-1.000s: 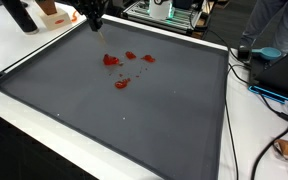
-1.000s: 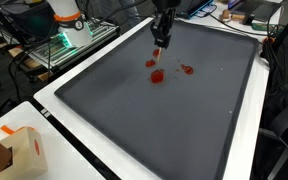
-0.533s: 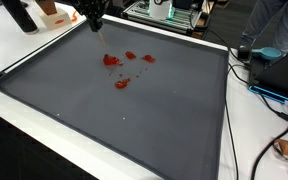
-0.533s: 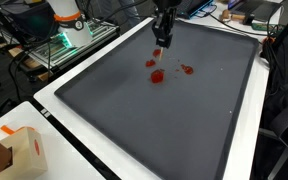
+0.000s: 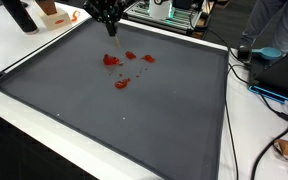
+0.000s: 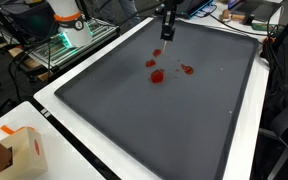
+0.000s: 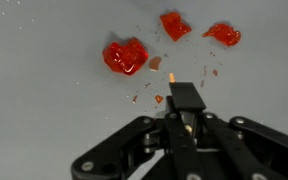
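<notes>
Progress seems slight, judging by how things lie. The red blobs (image 5: 111,60) sit whole in a loose cluster in the upper middle of the dark mat (image 5: 134,120), and the desk (image 5: 14,60) shows white around its rim. In the wrist view three of them line the top of the frame: the largest (image 7: 125,56) at centre left and two smaller ones towards the upper right. Small crumbs (image 7: 155,63) are scattered just below them. None looks wiped, gathered or lifted, so whatever is meant for the red blobs is still to be done.

The jaws are clamped together on a thin stick (image 7: 186,98), which runs up from the bottom centre of the wrist view towards the cluster. Its tip hangs clear of the mat and apart from every blob. In both exterior views it sits near the top of the frame, above the cluster (image 6: 157,76).

Compared with a second ago, the jaws and the thin stick (image 5: 112,30) have shifted right along the top edge in an exterior view. In the other they have shifted towards the top of the frame (image 6: 167,35). The blobs themselves have not moved.
</notes>
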Controlling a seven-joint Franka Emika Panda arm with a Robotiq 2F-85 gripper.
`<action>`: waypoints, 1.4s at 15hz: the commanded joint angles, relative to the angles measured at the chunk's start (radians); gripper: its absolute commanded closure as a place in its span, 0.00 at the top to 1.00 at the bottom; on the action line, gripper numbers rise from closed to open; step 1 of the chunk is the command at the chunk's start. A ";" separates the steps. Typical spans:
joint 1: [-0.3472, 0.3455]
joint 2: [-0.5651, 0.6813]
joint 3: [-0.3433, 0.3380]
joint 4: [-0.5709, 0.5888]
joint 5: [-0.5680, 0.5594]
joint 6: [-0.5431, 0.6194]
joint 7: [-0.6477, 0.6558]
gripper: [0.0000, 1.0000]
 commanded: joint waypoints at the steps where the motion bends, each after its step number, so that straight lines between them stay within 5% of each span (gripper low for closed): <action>1: 0.004 -0.039 0.028 -0.080 0.031 0.077 -0.106 0.03; 4: 0.012 -0.016 0.048 -0.090 0.032 0.139 -0.156 0.03; 14: 0.012 0.012 0.089 -0.087 0.158 -0.063 -0.411 0.03; 21: 0.009 0.011 0.091 -0.146 0.201 -0.035 -0.507 0.03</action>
